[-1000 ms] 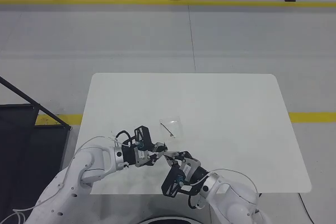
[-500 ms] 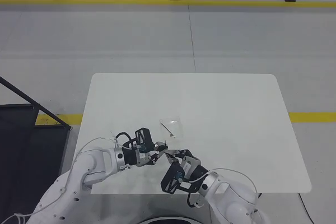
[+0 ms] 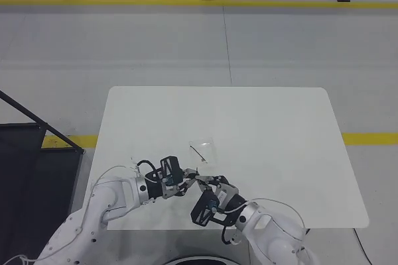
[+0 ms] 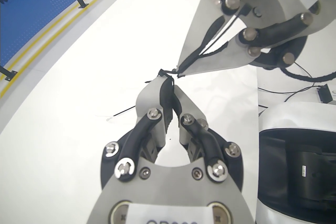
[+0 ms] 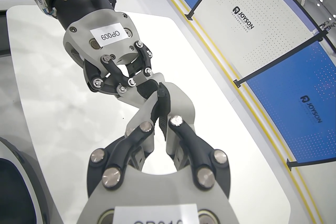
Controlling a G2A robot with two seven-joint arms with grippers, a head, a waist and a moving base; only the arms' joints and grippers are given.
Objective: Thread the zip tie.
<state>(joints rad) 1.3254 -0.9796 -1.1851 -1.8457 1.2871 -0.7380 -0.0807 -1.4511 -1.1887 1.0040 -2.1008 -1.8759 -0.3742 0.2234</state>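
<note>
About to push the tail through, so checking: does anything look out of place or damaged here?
Nothing stands out. The left gripper and right gripper meet tip to tip, both shut on the zip tie. A second black tie lies loose on the table beyond them.

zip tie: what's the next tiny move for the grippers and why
Likely open the right gripper, letting go of the zip tie. Both are shut on it, tips nearly meeting above the table, with just a short black stretch between them.
</note>
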